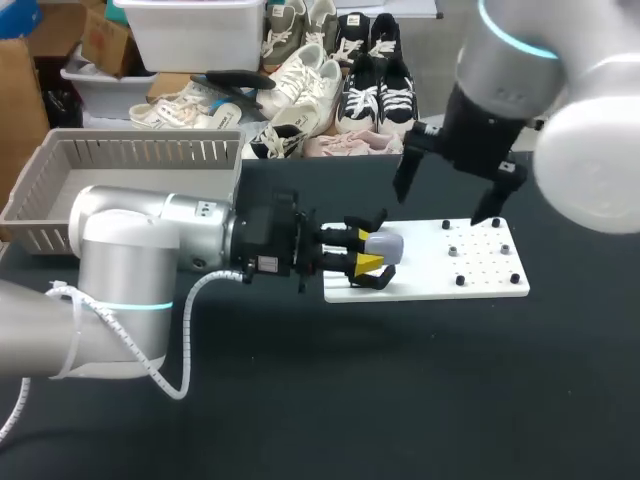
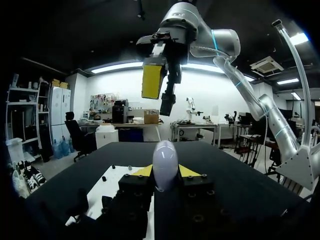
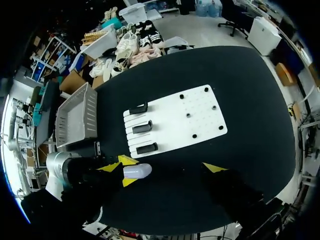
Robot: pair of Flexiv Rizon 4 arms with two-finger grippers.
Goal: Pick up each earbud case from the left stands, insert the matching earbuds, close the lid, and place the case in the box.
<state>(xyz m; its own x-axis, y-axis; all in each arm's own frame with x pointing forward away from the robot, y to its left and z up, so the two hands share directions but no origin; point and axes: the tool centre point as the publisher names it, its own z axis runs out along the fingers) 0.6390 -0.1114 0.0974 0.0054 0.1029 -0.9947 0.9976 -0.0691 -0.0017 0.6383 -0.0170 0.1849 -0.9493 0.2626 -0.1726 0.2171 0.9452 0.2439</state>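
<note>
While the grey slatted plastic box sits on the black desk well beyond the stand end of the white pegboard, the one pale lavender oval earbud case is outside it. The case is clamped between the yellow tips of the left gripper, right at that stand end. Inside the box's walls only its own grey floor shows. The right gripper hangs over the board's far edge with its fingers spread wide apart.

On the board there are three black stands in a row at one end and six small black and grey pegs at the other. The right wrist view, looking down from high up, shows all three stands and the whole box. The head view hides the middle stand behind the left gripper. Only the left wrist view shows the case end-on, pinched from both sides, with the right gripper high above and ahead of it.
</note>
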